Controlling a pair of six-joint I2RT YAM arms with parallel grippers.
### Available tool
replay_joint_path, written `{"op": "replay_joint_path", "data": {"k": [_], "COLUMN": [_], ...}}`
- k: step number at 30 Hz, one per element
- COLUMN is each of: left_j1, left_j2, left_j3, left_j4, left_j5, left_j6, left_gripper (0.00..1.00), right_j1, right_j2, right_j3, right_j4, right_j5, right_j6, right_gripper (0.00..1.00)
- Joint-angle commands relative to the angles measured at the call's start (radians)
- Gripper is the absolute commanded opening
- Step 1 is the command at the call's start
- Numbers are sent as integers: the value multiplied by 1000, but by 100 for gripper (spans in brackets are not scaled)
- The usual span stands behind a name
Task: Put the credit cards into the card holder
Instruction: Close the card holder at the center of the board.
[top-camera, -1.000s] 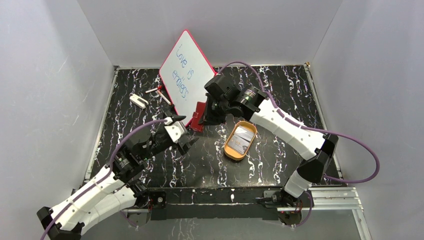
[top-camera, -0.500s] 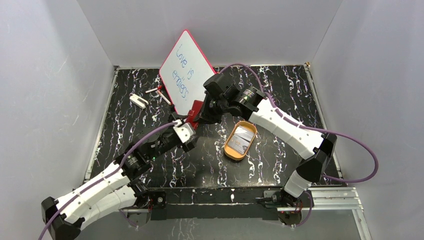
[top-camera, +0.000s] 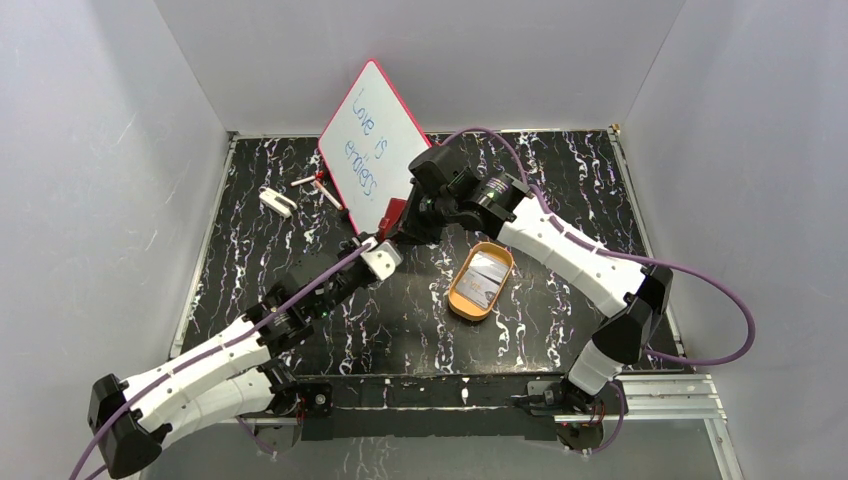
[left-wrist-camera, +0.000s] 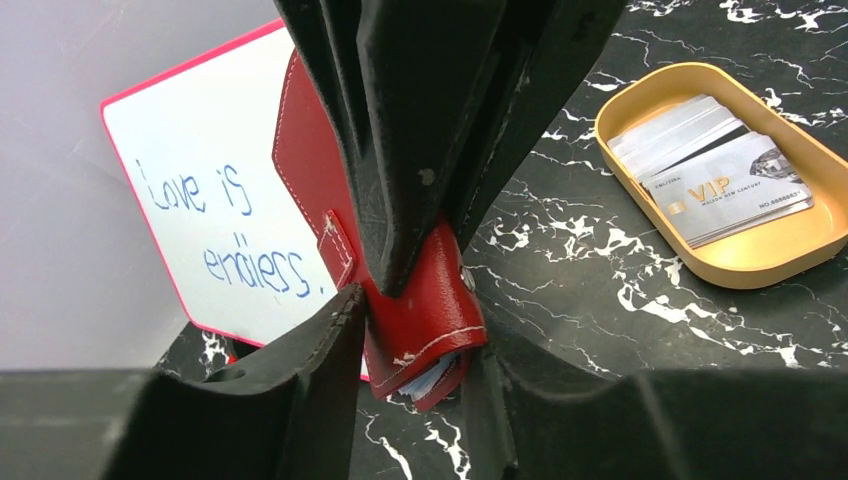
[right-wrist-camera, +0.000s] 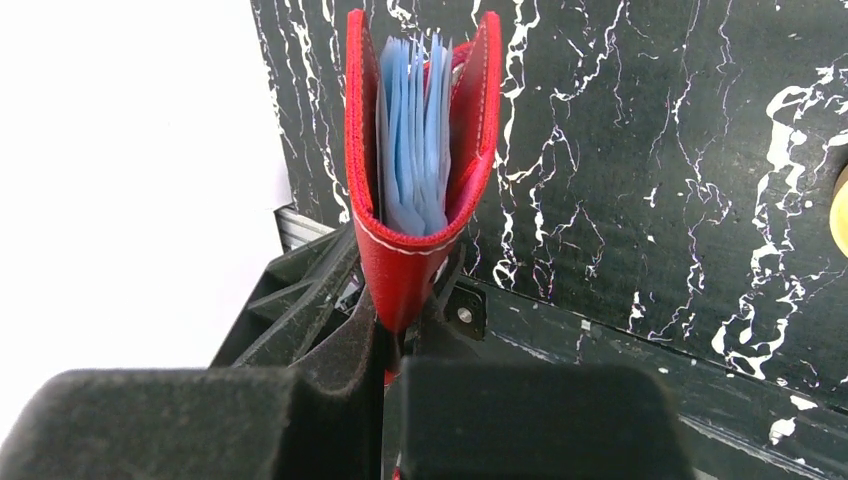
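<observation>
The card holder, a dark red wallet, hangs in the air in front of the whiteboard. My right gripper is shut on its spine from above, its black fingers filling the left wrist view. The wallet gapes towards the right wrist camera and shows its bluish sleeves. My left gripper has both jaws pressed on the lower end of the card holder. The credit cards lie stacked in the orange tray, the top card printed "VIP".
A red-framed whiteboard leans at the back, close behind the wallet. A small white object and markers lie at the back left. The tray's rim sits right of both grippers on the black marbled table.
My left arm moved across and slightly down to the wallet, and its jaws closed from wide open onto the wallet's lower end. The right gripper shifted the wallet slightly left.
</observation>
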Motion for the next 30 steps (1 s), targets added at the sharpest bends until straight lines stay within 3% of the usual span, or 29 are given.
{"op": "replay_joint_path", "data": {"k": [1,5,6,12,16,23,26,30], "left_j1": [-22,-30,-30,-29,-29,-30,-30,-30], "left_j2": [9,18,15,-69,-127,-269,-364,-467], "left_j3": [18,34,34,20,36,79,63,30], "left_j4": [54,34,34,37,-21,-232,-290,-342], "left_j5": [-25,-44,-53,-114,-198,-318,-292,-168], "left_j6": [10,-8,-19,-128,-289,-725,-983,-1236], "left_gripper": [28,1,0,0,0,0,0,0], "right_j1": [9,8,9,7,7,8,7,6], "right_j2": [-13,-19,-24,-152,-310,-603,-686,-715], "right_j3": [-6,-11,-15,-149,-308,-698,-825,-874], "right_j4": [57,69,75,144,282,787,996,1083], "right_j5": [-41,-50,-51,-7,14,-184,-279,-366], "right_j6": [10,-4,-12,-53,-166,-445,-517,-585], "right_gripper": [0,0,6,62,97,99,99,99]}}
